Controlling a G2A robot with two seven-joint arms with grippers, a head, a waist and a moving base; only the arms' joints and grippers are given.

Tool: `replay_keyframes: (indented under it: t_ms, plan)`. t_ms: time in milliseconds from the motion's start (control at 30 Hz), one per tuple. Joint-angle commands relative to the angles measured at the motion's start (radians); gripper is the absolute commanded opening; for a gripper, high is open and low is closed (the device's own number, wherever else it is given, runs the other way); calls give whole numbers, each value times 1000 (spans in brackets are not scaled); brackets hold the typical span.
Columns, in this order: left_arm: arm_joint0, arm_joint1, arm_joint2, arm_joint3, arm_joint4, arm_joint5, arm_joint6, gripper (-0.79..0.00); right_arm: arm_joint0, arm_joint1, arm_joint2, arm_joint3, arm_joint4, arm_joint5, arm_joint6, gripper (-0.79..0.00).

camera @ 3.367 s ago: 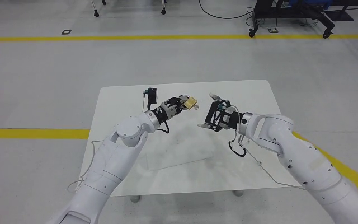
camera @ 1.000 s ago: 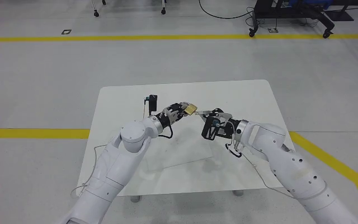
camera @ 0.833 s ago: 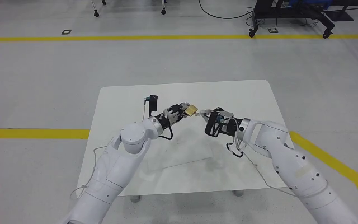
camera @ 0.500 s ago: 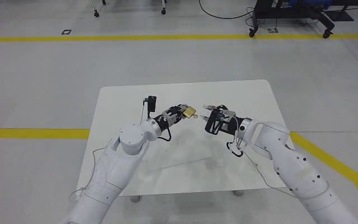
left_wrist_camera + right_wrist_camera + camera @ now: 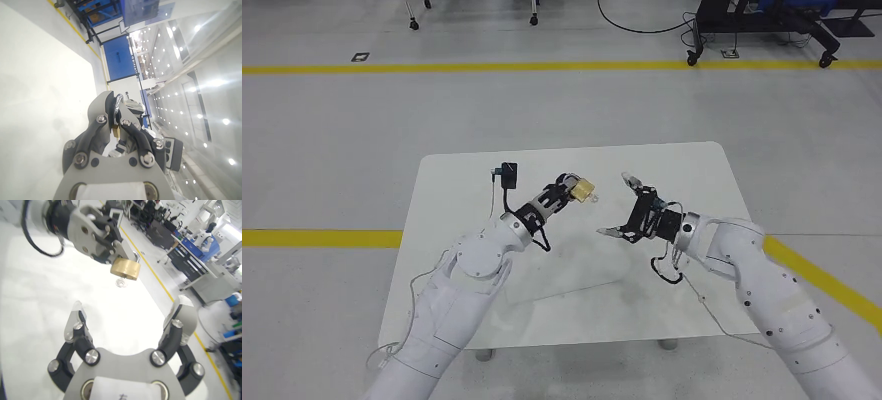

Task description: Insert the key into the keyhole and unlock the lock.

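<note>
Padlock (image 5: 585,188) clamped by its shackle (image 5: 118,97) in left claw (image 5: 114,106), fingers closed tight on the steel loop, brass body out past the fingertips. Held in the air above white table (image 5: 692,165), toward 12 o'clock from the tabletop's middle in the top view. Key (image 5: 121,282) already seated in the keyhole on the body's end face opposite the shackle, round head sticking out, nothing touching it. Right claw (image 5: 614,205) part open and empty, at roughly 4 o'clock from the padlock in the top view, near but clearly apart, gap aimed toward the key head.

Step in hand, as judged: insertion done, turning not yet begun. Shackle sprung or still locked: cannot tell, with its legs partly hidden behind the left fingers in the right wrist view.

Next move, as judged: right claw in toward 10 o'clock, key head between the pads, flat faces of the head against them, then a firm pinch and a twist about the key's own axis. Calls for a square line-up with the key shaft; otherwise a likely slip off the thin head, or a sideways lever on the key in its hole. Calls also for a steady hold by left claw against the twist, the brass body being gripped only through the shackle and so probably free to swing.
</note>
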Motion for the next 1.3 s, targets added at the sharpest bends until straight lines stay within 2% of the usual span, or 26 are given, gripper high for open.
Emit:
replay_keyframes:
  t_ms: [0, 133, 167, 200, 233, 567, 633, 667, 733, 833, 1000, 1067, 1133, 1267]
  plan:
    - [2, -2, 0, 25, -4, -99, 3, -785, 1, -2, 5, 37, 83, -103, -97, -354]
    - [-11, -9, 8, 84, -37, -232, -13, -785, 13, -10, 7, 137, 210, -293, -244, -493]
    - [-15, -11, 10, 99, -48, -262, -22, -785, 20, -13, 1, 166, 236, -303, -259, -489]
    - [-21, -13, 11, 115, -59, -287, -28, -785, 25, -17, -17, 180, 270, -303, -271, -394]
    - [-26, -15, 13, 132, -66, -304, -36, -785, 32, -20, -44, 190, 313, -303, -276, 0]
    - [-30, -16, 14, 143, -73, -309, -47, -785, 39, -22, -64, 197, 343, -303, -273, 0]
    - [-17, -15, 10, 129, -56, -304, -15, -785, 38, -22, -63, 200, 337, -289, -264, 0]
    - [-9, -16, 6, 120, -48, -313, 8, -785, 30, -24, -67, 195, 331, -253, -233, 0]
    - [1, -14, 1, 114, 0, -344, 43, -785, 22, -30, -86, 184, 389, -293, -206, 0]
    - [12, -15, -3, 119, 22, -398, 75, -785, 28, -37, -94, 197, 405, -279, -150, 0]
    - [-9, -26, 10, 178, -7, -436, 78, -785, 19, -43, -89, 177, 384, -254, -110, 0]
    - [-21, -33, 24, 204, -21, -456, 72, -785, 7, -45, -104, 167, 444, -303, -111, -18]
    - [-33, -40, 37, 229, -35, -481, 70, -785, 16, -44, -110, 190, 492, -303, -62, -105]
    - [-53, -52, 57, 272, -50, -519, 70, -785, 53, -58, -145, 239, 642, -290, 69, -105]
